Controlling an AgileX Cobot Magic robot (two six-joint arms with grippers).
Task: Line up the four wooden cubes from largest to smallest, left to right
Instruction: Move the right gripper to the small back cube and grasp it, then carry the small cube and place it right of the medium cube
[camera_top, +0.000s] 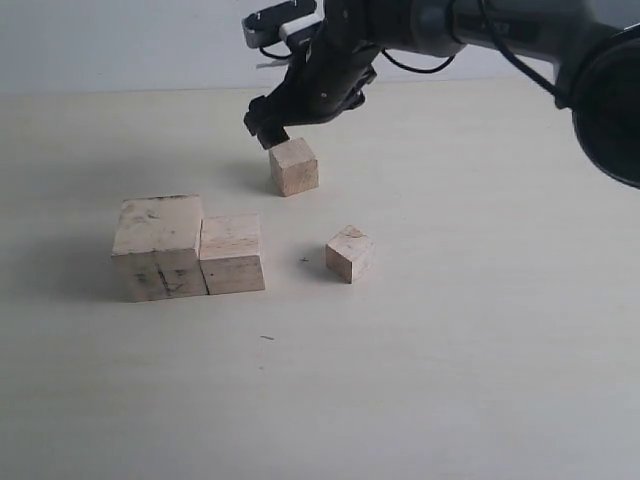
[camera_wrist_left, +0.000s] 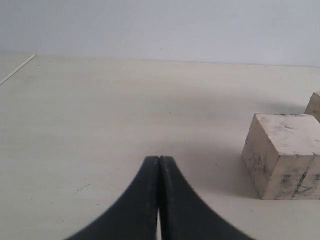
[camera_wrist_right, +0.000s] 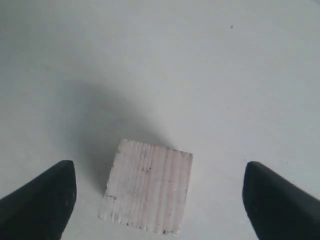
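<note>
now right claw (camera_wrist_right: 159, 172) spread wide above one wooden cube (camera_wrist_right: 147, 192); left claw (camera_wrist_left: 159, 162) pressed together.

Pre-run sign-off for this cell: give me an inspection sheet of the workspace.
Surface: pale table, a few dark specks.
Job's things: largest cube and second cube touching side by side; third cube and smallest cube each standing apart.
Clutter: nothing seen.
Grippers: right gripper open, hovering over the third cube, fingers wide of it; left gripper shut, nothing in it.
Cables: black cables looped along the right arm, clear of the cubes.
Surroundings: plain pale wall.
</note>
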